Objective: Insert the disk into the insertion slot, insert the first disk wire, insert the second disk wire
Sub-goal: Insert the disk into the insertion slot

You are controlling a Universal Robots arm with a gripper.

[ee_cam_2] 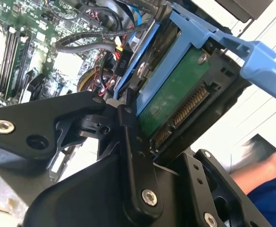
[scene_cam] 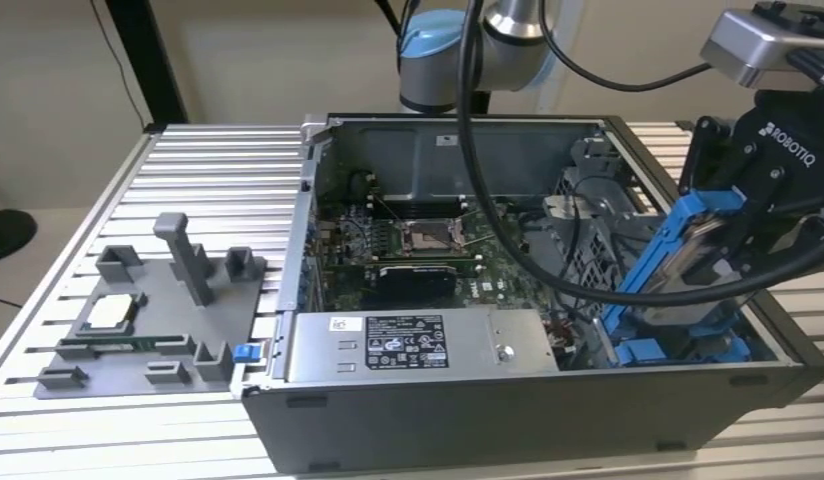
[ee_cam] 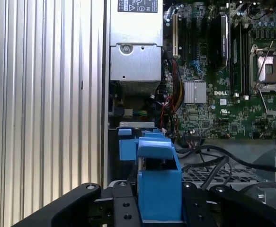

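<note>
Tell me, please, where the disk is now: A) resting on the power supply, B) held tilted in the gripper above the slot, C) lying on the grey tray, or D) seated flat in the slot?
B: the gripper is shut on the disk, which slants steeply above the slot.
</note>
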